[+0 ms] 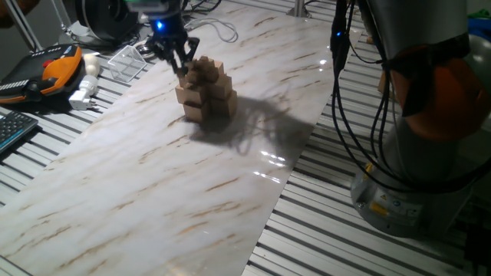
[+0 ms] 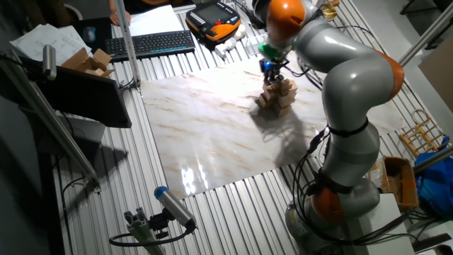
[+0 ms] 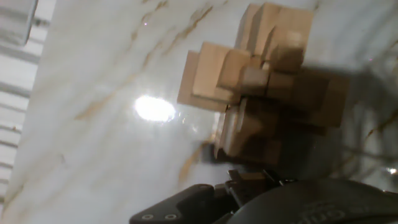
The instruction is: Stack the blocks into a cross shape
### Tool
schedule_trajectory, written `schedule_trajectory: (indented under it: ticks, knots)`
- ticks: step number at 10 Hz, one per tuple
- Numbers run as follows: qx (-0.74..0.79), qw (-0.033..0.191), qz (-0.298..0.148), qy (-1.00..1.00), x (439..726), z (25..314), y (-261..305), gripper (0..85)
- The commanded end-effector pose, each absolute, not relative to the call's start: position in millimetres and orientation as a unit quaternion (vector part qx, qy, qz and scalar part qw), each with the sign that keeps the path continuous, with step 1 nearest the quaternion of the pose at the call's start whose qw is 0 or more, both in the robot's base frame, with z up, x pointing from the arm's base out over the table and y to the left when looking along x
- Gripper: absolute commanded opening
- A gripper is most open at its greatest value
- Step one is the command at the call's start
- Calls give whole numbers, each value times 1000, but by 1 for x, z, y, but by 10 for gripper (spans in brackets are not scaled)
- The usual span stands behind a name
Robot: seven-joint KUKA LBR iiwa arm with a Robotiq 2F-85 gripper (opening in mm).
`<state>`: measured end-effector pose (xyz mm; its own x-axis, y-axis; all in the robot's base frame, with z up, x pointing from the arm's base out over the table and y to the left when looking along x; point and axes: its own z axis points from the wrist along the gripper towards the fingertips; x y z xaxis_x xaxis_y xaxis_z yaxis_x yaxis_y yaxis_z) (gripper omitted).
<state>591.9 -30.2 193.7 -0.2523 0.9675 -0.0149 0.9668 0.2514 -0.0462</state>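
Note:
The cross shape [image 1: 205, 90] is a tiered pile of light-tan wooden cubes standing on the marble board, with smaller cubes toward the top. It also shows in the other fixed view [image 2: 277, 95] and in the upper middle of the hand view [image 3: 261, 93]. My gripper [image 1: 182, 69] hangs at the pile's upper left side, level with its top tiers, and shows in the other fixed view too [image 2: 271, 72]. Its fingertips are drawn close together. A tiny block most likely sits between them. No loose tiny blocks show on the board.
The marble board [image 1: 153, 176] lies on a slatted metal table. An orange-black pendant [image 1: 57, 69], a white plug [image 1: 86, 92] and a keyboard [image 1: 11, 130] lie at the left. The robot base and cables [image 1: 399, 153] stand at the right.

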Motion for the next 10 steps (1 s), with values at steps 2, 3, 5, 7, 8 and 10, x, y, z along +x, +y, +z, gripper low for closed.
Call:
schedule_trajectory:
  ticks: [2, 3, 5, 7, 8, 10]
  knots:
    - [-618, 0, 24, -786, 591, 195, -47, 0]
    - [-620, -8, 24, -784, 591, 192, -52, 0]
    - [-618, -12, 23, -786, 592, 187, -60, 0]
    - [-618, -10, 21, -786, 593, 183, -65, 0]
    - [-619, -9, 20, -785, 593, 182, -66, 0]
    - [-620, -9, 21, -784, 593, 181, -64, 0]
